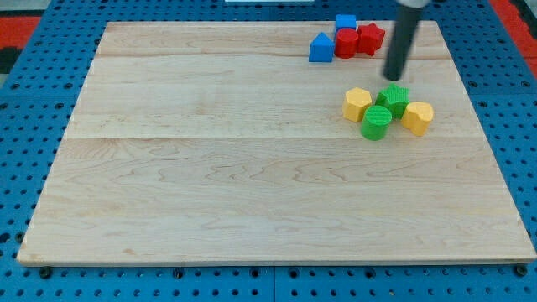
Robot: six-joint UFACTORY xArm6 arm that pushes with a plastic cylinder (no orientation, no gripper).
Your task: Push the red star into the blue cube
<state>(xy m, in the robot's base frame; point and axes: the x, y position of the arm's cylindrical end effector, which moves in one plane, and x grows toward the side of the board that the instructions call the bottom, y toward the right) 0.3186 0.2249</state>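
The red star [370, 38] lies near the view's top right of the wooden board [210, 168]. It touches a red cylinder [346, 43] on its left. The blue cube [345, 23] sits just above the red cylinder, up and left of the star. A blue triangular block [320, 49] touches the red cylinder's left side. My tip [393, 77] is below and slightly right of the red star, apart from it, just above the green star [393, 99].
A cluster sits below my tip: a yellow block [357, 104], the green star, a green cylinder [376, 122] and a yellow heart-like block [417, 117]. The board's top edge runs close behind the blue cube. Blue pegboard surrounds the board.
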